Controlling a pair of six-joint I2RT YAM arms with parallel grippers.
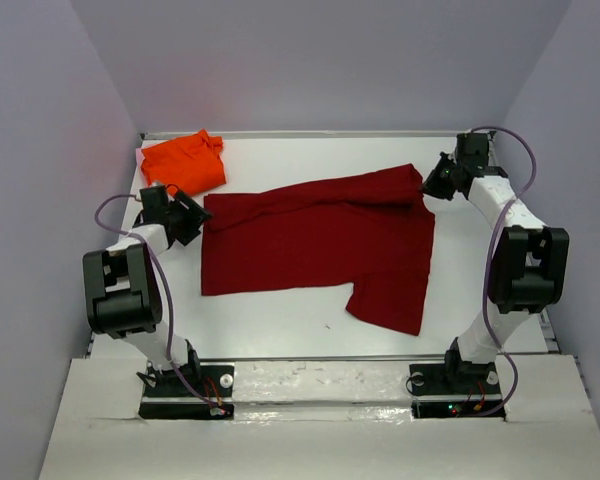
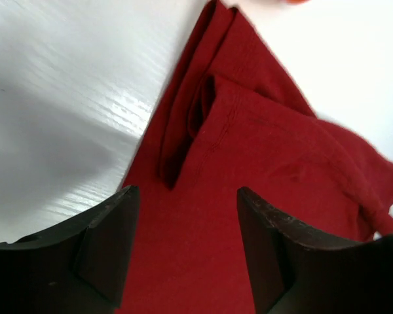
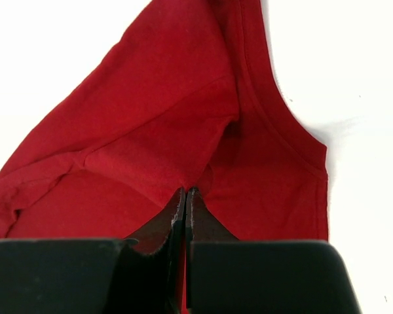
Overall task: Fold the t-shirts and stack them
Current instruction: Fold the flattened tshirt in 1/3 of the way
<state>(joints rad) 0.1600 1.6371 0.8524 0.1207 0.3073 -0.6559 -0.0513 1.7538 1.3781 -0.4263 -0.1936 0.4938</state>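
I see the crimson shirt [image 1: 320,240] lying partly folded across the middle of the counter [image 1: 280,315], with the orange shirt [image 1: 183,162] bunched at the far left corner. My left gripper [image 2: 187,196] hangs released over the crimson shirt's left edge. My right gripper [image 3: 185,195] is clenched, pinching its far right corner.

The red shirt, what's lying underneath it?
Only the white table shows around the red shirt. Its far edge is folded over onto itself; anything else beneath the cloth is covered.

Bright, even light; soft shadows; sheen on the table [image 2: 111,111].
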